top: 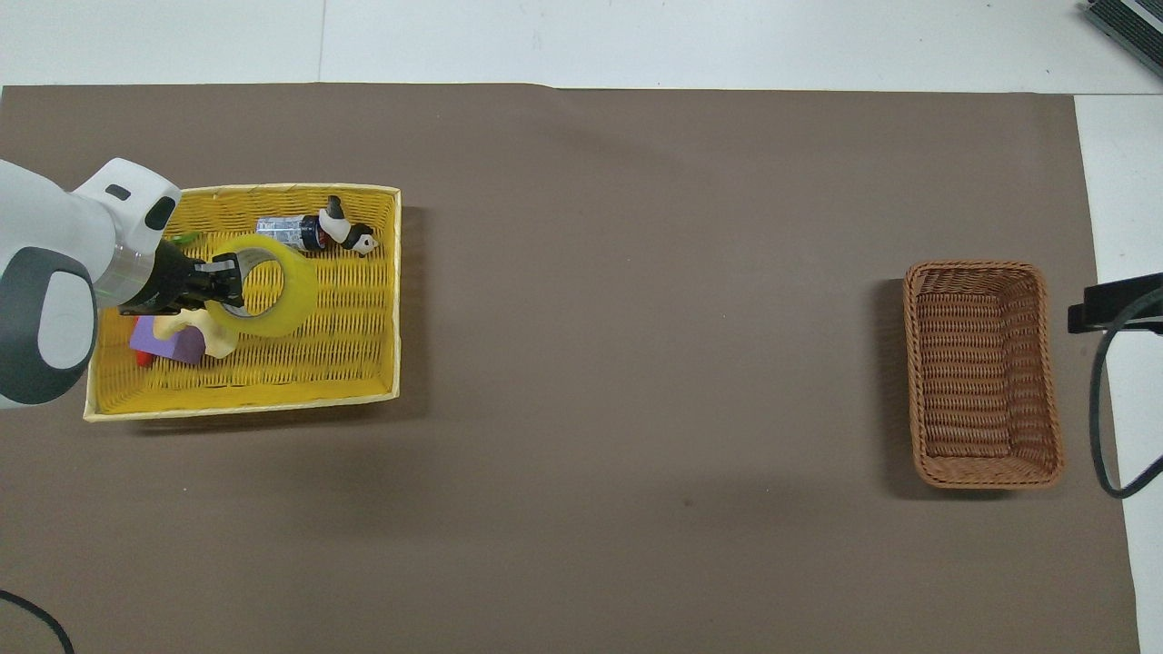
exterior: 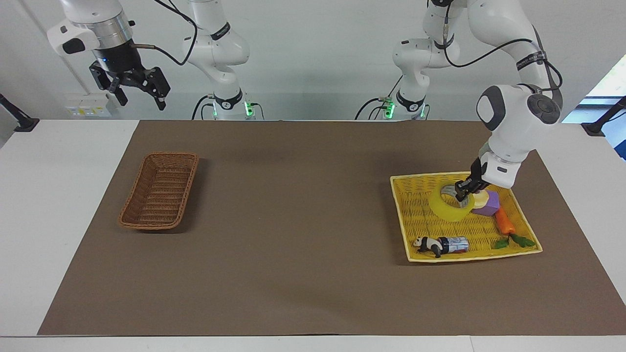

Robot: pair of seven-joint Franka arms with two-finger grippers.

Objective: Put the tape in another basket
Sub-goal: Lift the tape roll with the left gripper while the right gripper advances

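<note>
**Tape pinched by its rim over the yellow tray**

My left claw [exterior: 463, 191] is pressed together on the rim of the tape [exterior: 451, 207], one finger inside the ring and one outside, so the roll hangs tilted beneath it over the yellow woven tray [exterior: 489, 253]. I judge this rim pinch suits a ring too wide to span. The brown wicker basket [exterior: 160, 190] sits well apart at the right arm's end of the bench [exterior: 303, 274], with only bare brown mat [exterior: 293, 195] between, so I see nothing standing in the way of a carry. My right claw [exterior: 131, 84] waits spread, high near the basket's end. In the tray lie a pale crescent piece [top: 211, 332] and a purple block [exterior: 487, 204] close by the tape, a toy carrot [exterior: 505, 223], a panda figure [exterior: 426, 244] and a small can [exterior: 455, 243].
</note>
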